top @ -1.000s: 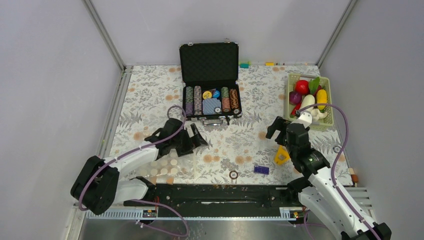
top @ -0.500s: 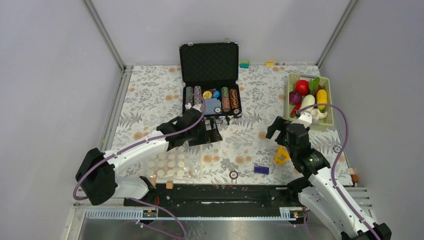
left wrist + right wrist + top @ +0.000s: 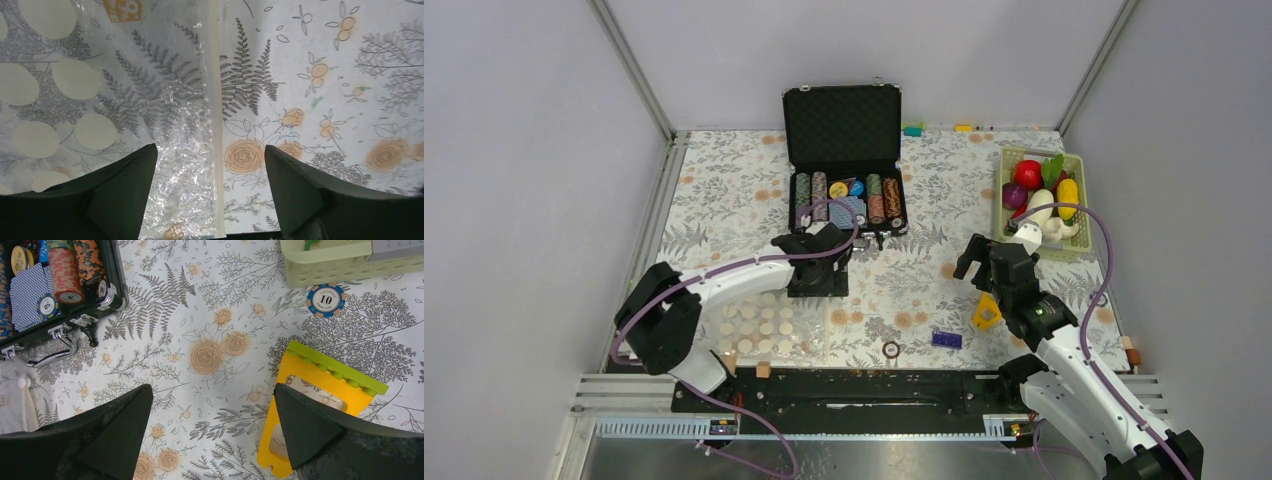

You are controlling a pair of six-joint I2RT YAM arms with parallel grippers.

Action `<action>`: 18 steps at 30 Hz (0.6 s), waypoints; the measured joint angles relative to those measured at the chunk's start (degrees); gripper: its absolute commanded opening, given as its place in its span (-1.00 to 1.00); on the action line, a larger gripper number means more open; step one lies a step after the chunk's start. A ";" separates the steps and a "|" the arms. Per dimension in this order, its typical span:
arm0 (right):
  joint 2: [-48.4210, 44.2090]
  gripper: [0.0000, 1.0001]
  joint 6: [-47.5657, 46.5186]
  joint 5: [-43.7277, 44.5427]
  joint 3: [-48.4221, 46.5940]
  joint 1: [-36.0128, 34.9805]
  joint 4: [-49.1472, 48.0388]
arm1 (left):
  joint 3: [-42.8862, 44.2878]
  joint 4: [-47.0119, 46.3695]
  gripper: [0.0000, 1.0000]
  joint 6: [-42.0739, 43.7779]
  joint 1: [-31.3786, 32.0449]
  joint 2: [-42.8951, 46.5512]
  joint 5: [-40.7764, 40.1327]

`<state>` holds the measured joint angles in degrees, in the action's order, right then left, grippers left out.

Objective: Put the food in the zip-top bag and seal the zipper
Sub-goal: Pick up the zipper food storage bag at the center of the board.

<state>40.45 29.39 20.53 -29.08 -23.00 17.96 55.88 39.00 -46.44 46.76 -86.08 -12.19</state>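
Trouble could start at the left gripper [image 3: 210, 150]. Its jaws are spread and hold nothing, and they straddle the zipper [image 3: 216, 100], a pale strip along the edge of the zip-top bag [image 3: 125, 90]. The gripper hangs just in front of the black case [image 3: 844, 170]. The bag lies flat on the cloth in front of the case and to its left, and no food shows inside it. If the jaws close straight down, I judge they would pinch both layers together and keep the mouth closed. They might also slip on the slick film and drag the bag toward the case's handle.

The right gripper [image 3: 212, 389] is also spread and empty. It hovers in front of the case and to its right, beside a yellow block [image 3: 310, 405]. The food [image 3: 1039, 190] sits heaped in the green basket [image 3: 1034, 151], well to the right of the case. Round pieces packed that tightly could squirt out of a pinch. The arm's cable loops over the basket and might snag.
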 measured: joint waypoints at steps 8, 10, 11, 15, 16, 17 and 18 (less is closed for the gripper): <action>0.07 0.99 0.00 0.02 -0.02 0.00 0.11 | 2.10 2.40 0.16 1.49 0.90 -6.47 -0.76; 0.07 0.99 0.00 0.04 -0.02 0.00 0.15 | 2.38 2.73 0.02 1.57 1.11 -7.74 -0.87; 0.07 0.99 0.00 0.04 -0.02 0.00 0.17 | 2.54 3.02 -0.09 1.70 1.20 -8.48 -0.98; 0.07 0.99 0.00 0.11 -0.02 0.00 0.20 | 3.04 3.37 -0.71 1.84 1.25 -11.23 -1.18; 0.07 0.99 0.00 0.22 -0.02 0.02 0.22 | 3.19 3.43 -0.94 1.79 1.25 -11.61 -1.11; 0.07 0.99 0.00 0.35 -0.02 0.00 0.22 | 3.37 3.41 -1.00 2.03 1.27 -11.65 -1.16; 0.07 0.99 0.00 0.46 -0.02 0.02 0.20 | 3.50 3.45 -1.00 2.05 1.33 -11.65 -1.25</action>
<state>40.51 29.39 20.99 -29.10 -22.98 18.15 59.37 42.46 -44.38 48.10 -97.73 -13.43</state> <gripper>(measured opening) 0.994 0.083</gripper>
